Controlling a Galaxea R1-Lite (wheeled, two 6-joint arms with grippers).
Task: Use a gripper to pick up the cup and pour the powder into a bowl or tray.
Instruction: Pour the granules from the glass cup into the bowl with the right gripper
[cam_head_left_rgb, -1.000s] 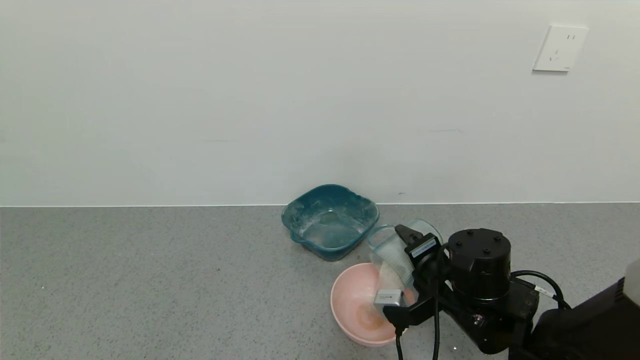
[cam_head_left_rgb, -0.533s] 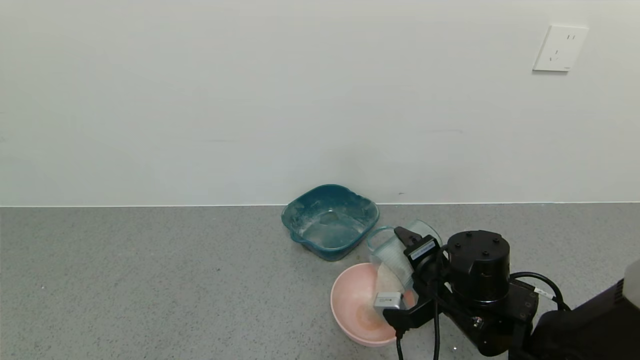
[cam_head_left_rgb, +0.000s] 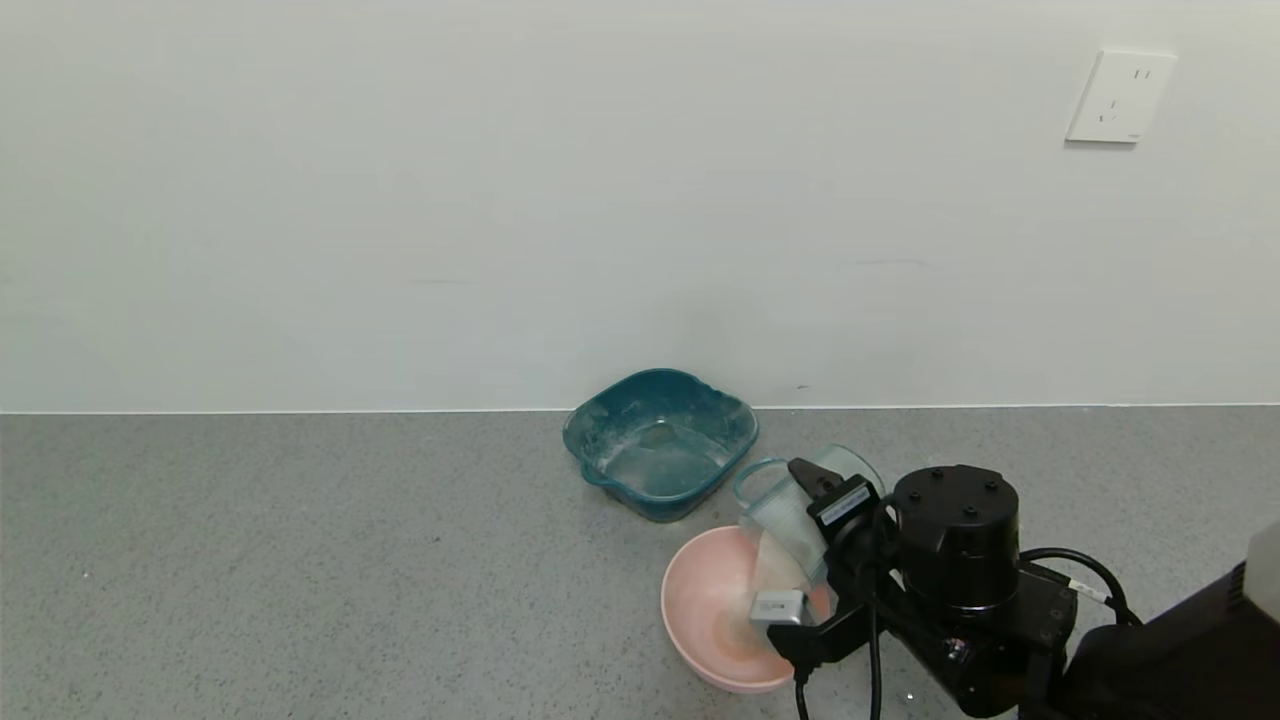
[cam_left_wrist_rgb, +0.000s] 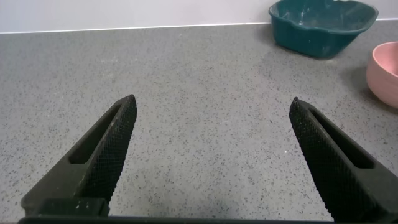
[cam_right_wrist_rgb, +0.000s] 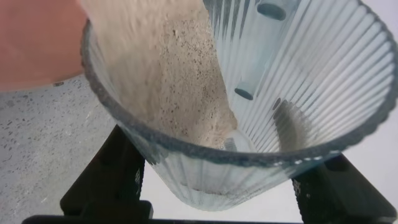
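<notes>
My right gripper (cam_head_left_rgb: 812, 550) is shut on the clear ribbed cup (cam_head_left_rgb: 790, 515) and holds it tilted on its side over the right edge of the pink bowl (cam_head_left_rgb: 705, 610). In the right wrist view the cup (cam_right_wrist_rgb: 298, 93) fills the frame, with off-white powder (cam_right_wrist_rgb: 168, 68) lying along its lower wall toward the mouth, beside the pink bowl (cam_right_wrist_rgb: 37, 43). A pale patch of powder (cam_head_left_rgb: 740, 640) lies in the bowl's bottom. My left gripper (cam_left_wrist_rgb: 211, 109) is open and empty over bare counter, out of the head view.
A dark teal squarish tray (cam_head_left_rgb: 660, 440) dusted white stands behind the pink bowl near the wall; it also shows in the left wrist view (cam_left_wrist_rgb: 323, 25), with the pink bowl (cam_left_wrist_rgb: 385, 71) beside it. The grey speckled counter (cam_head_left_rgb: 300, 560) stretches left.
My right gripper with the cup has hardly moved and stays tipped toward the pink bowl. Powder has slid further toward the cup's mouth.
</notes>
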